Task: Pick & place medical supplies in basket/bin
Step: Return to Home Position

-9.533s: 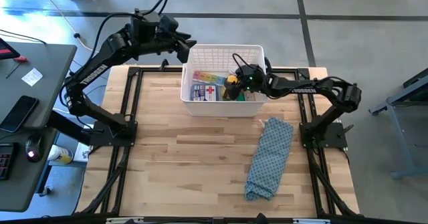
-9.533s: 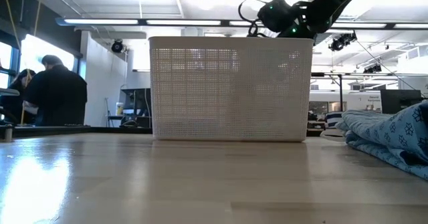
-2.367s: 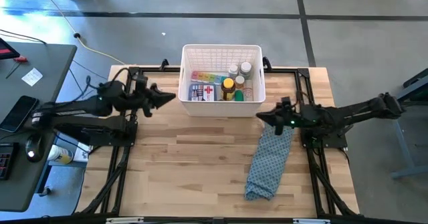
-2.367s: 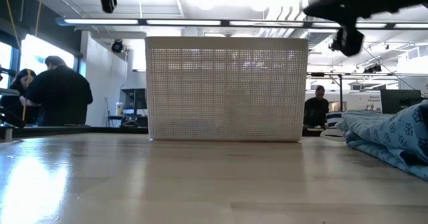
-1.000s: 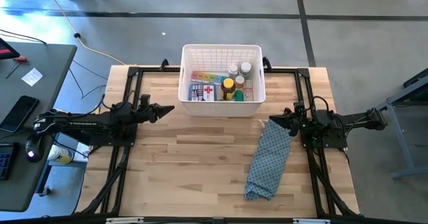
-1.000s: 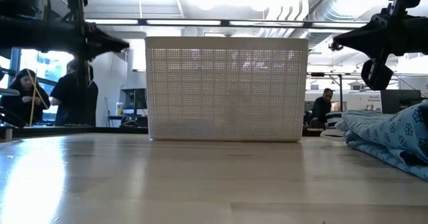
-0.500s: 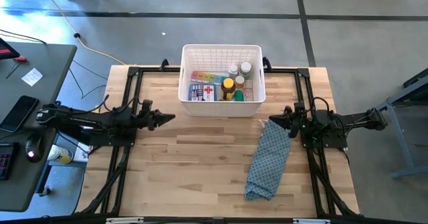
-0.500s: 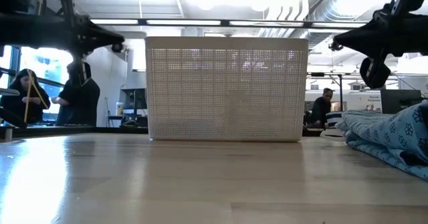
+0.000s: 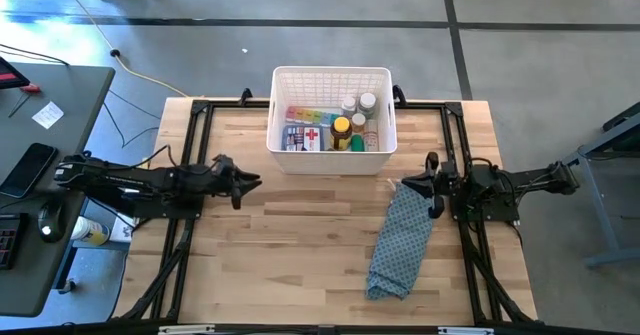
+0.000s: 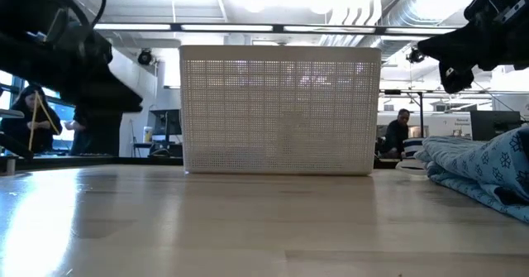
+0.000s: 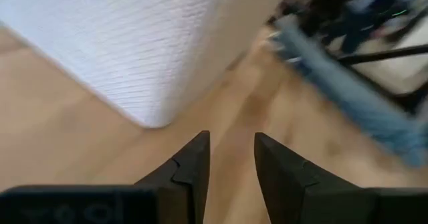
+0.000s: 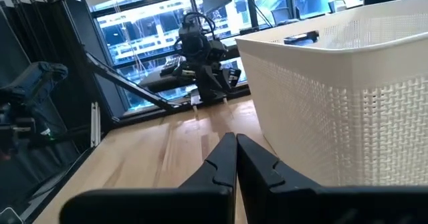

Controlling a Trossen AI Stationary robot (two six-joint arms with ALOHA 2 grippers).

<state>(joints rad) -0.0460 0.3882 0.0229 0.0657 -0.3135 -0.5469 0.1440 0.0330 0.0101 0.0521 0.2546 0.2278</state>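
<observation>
The lattice basket (image 9: 330, 163) looks light and rigid, best gripped at its rim. Flanking it, left gripper (image 9: 254, 181) is slightly parted and right gripper (image 9: 406, 184) is closed and empty.

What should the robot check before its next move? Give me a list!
1. Supplies inside the white basket: ok. The rainbow pill organiser, red-cross pack and yellow bottle lie in it.
2. Left gripper empty: ok. Its jaws are slightly apart with nothing between them.
3. Right gripper empty: ok. Its jaws are shut on nothing.
4. Both grippers away from the basket: ok. Each sits off to its own side.
5. Right gripper clear of the blue cloth: ok. The low view shows it above the cloth.
</observation>
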